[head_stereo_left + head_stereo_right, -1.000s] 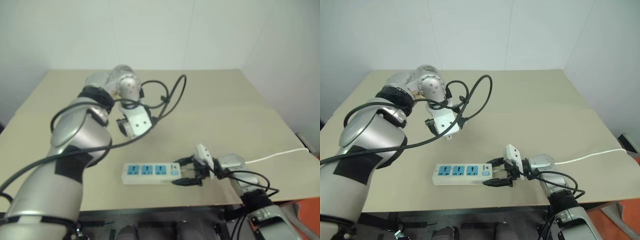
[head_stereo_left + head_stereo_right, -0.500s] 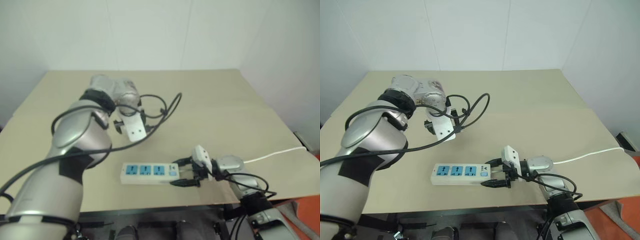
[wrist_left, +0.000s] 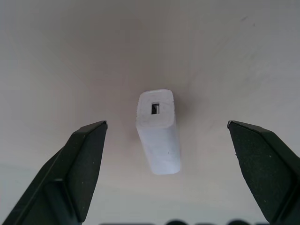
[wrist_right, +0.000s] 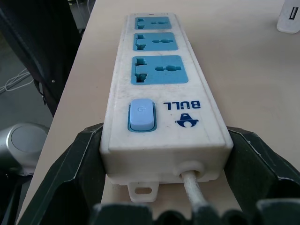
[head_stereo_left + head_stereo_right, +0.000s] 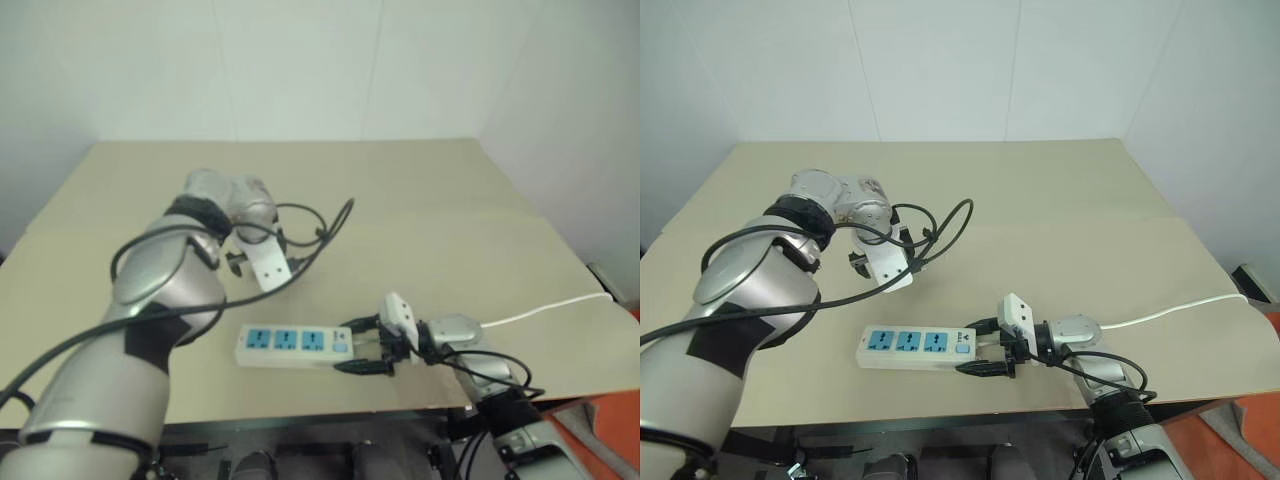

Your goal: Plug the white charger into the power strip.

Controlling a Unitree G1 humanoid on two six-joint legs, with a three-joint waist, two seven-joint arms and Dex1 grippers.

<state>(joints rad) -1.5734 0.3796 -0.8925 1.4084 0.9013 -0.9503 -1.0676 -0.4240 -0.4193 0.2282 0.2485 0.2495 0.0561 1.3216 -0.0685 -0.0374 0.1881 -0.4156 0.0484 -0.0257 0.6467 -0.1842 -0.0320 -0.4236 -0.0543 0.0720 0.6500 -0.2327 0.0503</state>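
Long white plastic power strip (image 5: 915,347) with 3 blue sockets near the front edge of the beige surface (image 5: 1070,210), right gripper (image 4: 164,154) fingers clasping its cord end, small white plastic charger block (image 3: 158,130) lying farther left, below the spread, empty fingers (image 3: 82,159) of the left gripper (image 3: 180,161).

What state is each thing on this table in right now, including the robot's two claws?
white charger: lying loose on the table, unplugged.
power strip: flat on the table, all three sockets empty.
left gripper: open, hovering above the charger without touching.
right gripper: clamped on the strip's cord end.
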